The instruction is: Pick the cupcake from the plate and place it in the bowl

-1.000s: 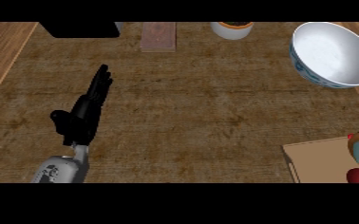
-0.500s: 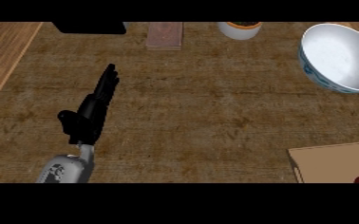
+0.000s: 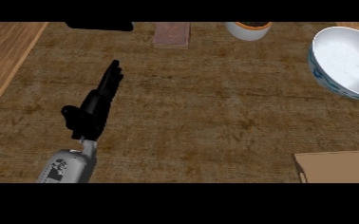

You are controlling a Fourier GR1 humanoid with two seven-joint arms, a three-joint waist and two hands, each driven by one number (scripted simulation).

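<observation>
The white bowl (image 3: 338,61) with a blue-patterned outside stands at the right edge, partly cut off. A small white-cased thing with a brown top (image 3: 249,29), possibly the cupcake, sits at the far edge of the brown counter; no plate shows under it. My left hand (image 3: 95,107) lies over the counter's left part, open, fingers straight and pointing away from me, holding nothing. It is far from both the bowl and the white-cased thing. My right hand is out of view.
A tan board's corner (image 3: 329,167) shows at the lower right. A pinkish block (image 3: 172,32) and a black object (image 3: 99,26) sit along the far edge. A lighter wooden strip (image 3: 17,47) runs down the left side.
The whole view has drifted: the bowl and the tan board have slid toward the right edge, and the board's contents have gone out of view. My left hand has hardly moved.
</observation>
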